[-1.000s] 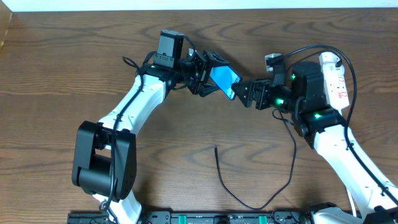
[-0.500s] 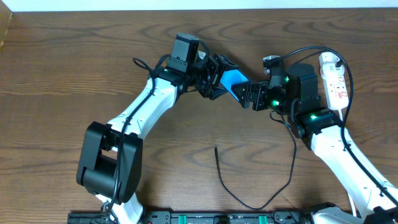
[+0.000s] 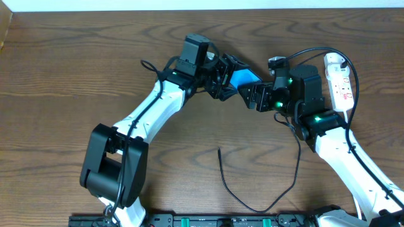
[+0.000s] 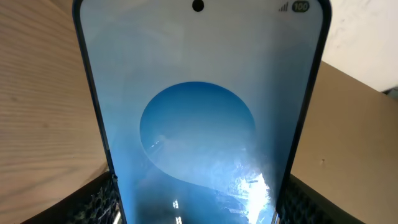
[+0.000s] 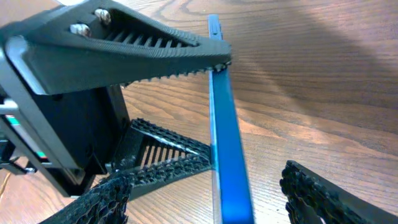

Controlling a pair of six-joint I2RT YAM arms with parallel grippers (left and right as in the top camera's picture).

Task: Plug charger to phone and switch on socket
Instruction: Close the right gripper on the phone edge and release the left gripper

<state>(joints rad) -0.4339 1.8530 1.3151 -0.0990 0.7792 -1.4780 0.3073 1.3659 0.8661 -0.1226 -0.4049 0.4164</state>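
The phone [image 4: 198, 118], its screen lit blue with a lighter circle, is held up off the table with my left gripper [image 4: 199, 208] shut on its two long edges. From overhead the phone [image 3: 243, 77] tilts between the two grippers. In the right wrist view it shows edge-on as a blue strip [image 5: 227, 155]. My right gripper [image 5: 208, 196] is open around its lower end, with a gap to each finger. The charger [image 3: 235, 189] lies loose on the table, its tip [image 3: 219, 150] pointing away from me. The socket [image 3: 338, 81] lies at the far right.
The right arm's thick black cables [image 3: 315, 52] loop over by the socket. A cardboard edge [image 3: 5, 28] shows at the far left corner. Bare wooden table [image 3: 76, 75] stretches to the left and in front of the arms.
My left arm has carried the phone rightward, bringing its end between the right gripper's fingers. The right fingers have narrowed a little. The charger has not moved.
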